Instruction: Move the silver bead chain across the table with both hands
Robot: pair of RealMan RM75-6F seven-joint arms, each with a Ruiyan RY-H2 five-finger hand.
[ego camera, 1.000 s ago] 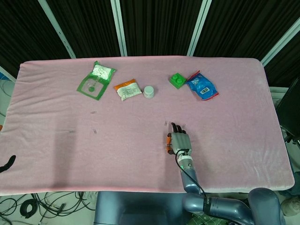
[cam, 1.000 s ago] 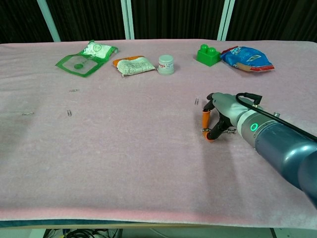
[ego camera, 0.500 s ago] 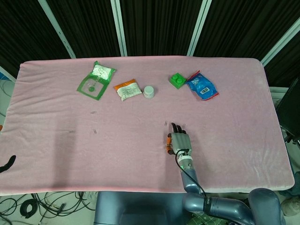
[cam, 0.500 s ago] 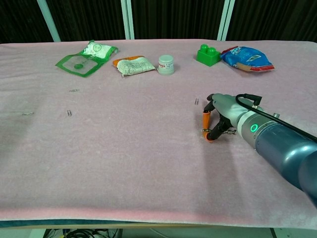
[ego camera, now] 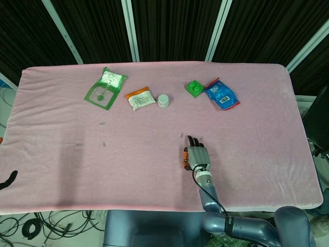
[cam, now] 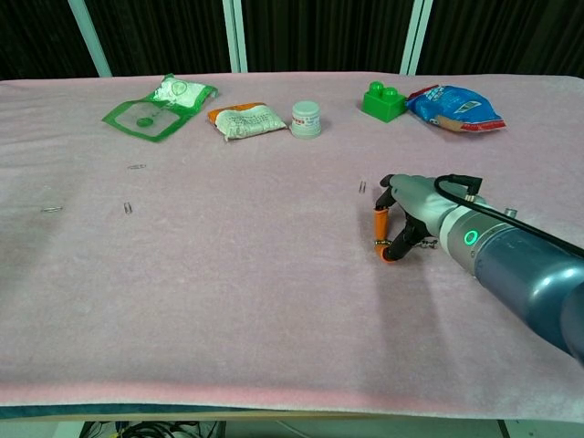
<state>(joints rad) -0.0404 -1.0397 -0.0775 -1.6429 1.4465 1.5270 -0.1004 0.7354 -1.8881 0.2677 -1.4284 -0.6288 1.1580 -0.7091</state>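
Observation:
My right hand point(ego camera: 197, 157) point(cam: 408, 222) lies palm down on the pink cloth, right of the table's middle, with its dark fingers pointing toward the far side. In the chest view its orange-tipped fingers point(cam: 381, 220) arch down onto the cloth. Under the palm a short silvery bit point(cam: 418, 241) shows, which may be the bead chain. Most of it is hidden, and I cannot tell whether the hand grips it. A dark finger of my left hand is seen over the table's left end.
Along the far side lie a green packet point(ego camera: 105, 87), an orange-white pouch point(ego camera: 140, 98), a white jar point(ego camera: 163, 101), a green brick point(ego camera: 194, 88) and a blue snack bag point(ego camera: 221, 93). Small metal clips point(cam: 136, 167) point(cam: 362, 186) dot the cloth. A dark curved finger shows over the left end.
The right hand has edged very slightly to the right in the chest view. Nothing else on the table has moved.

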